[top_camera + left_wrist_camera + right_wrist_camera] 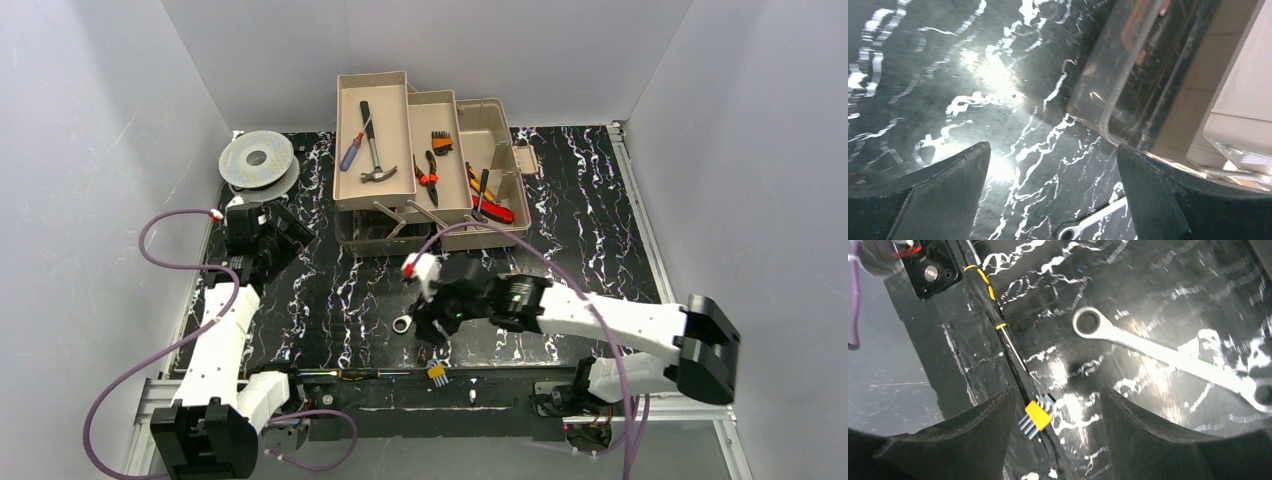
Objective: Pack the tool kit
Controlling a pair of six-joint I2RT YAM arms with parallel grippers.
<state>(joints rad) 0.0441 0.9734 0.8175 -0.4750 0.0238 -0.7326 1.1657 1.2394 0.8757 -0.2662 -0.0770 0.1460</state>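
The tan toolbox (pixel 490 130) stands open at the back, its fold-out trays holding a hammer (pixel 376 152), a screwdriver (pixel 351 152), pliers (pixel 429 176) and an orange hex key set (pixel 441 142). A silver wrench (pixel 403 323) (pixel 1158 354) (pixel 1093 223) lies on the black mat. My right gripper (pixel 432 345) (pixel 1058 392) hangs open above a yellow hex key set (pixel 437 374) (pixel 1038 415), which lies close to its left finger. At the left my left gripper (pixel 290 228) (pixel 1052 150) is wide open and empty, facing the toolbox's smoky lid (pixel 1118 75).
A grey spool (pixel 257 158) sits at the back left. A black-and-yellow screwdriver (pixel 984 292) (pixel 350 376) lies along the mat's near edge. White walls enclose the table on three sides.
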